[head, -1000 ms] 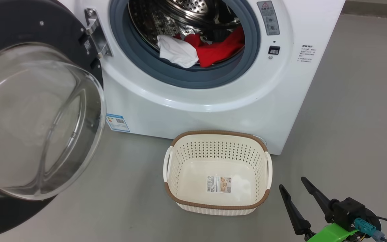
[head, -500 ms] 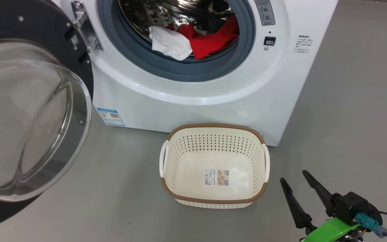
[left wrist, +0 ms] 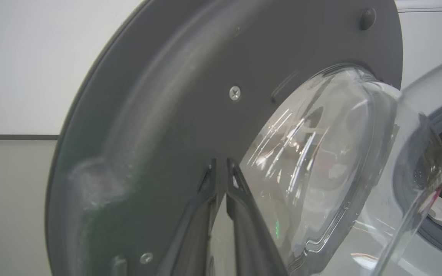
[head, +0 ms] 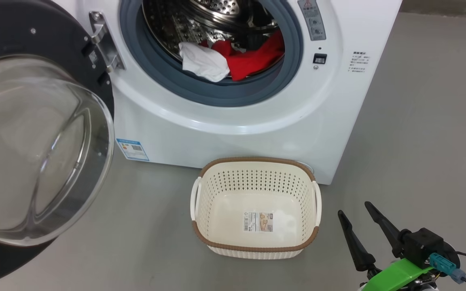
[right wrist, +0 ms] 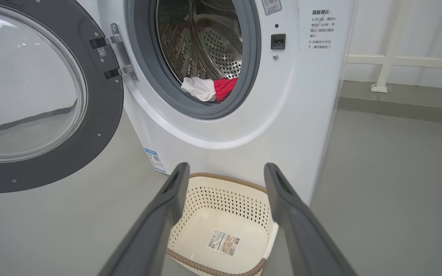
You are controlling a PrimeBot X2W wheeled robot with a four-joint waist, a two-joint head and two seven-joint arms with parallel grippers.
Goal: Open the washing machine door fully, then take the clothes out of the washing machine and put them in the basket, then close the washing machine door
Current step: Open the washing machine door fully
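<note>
The washing machine (head: pixel 233 133) stands open, its door (head: pixel 10 36) swung out to the left with the glass bowl facing me. The clothes lie at the drum's front lip: a white garment (head: pixel 202 62) beside a red one (head: pixel 253 60). The basket (head: pixel 253 161) sits on the floor in front of the machine with just a paper label inside. My left gripper (left wrist: pixel 221 163) is at the door's (left wrist: pixel 167 96) grey inner face, fingers almost together with a thin slit between them. My right gripper (head: pixel 353 209) hangs open to the right of the basket, nothing between its fingers; its wrist view looks over the basket (right wrist: pixel 225 180).
Grey floor spreads to the right of the machine. A white wall with a pale rail (right wrist: pixel 397 61) runs behind it on the right. A blue sticker (head: pixel 132 148) marks the machine's lower left front. The swung-out door takes up the space at the left.
The whole head picture has shifted a little, so the camera moved. The right gripper stays open in the same low right spot. The clothes and the basket lie as before.
</note>
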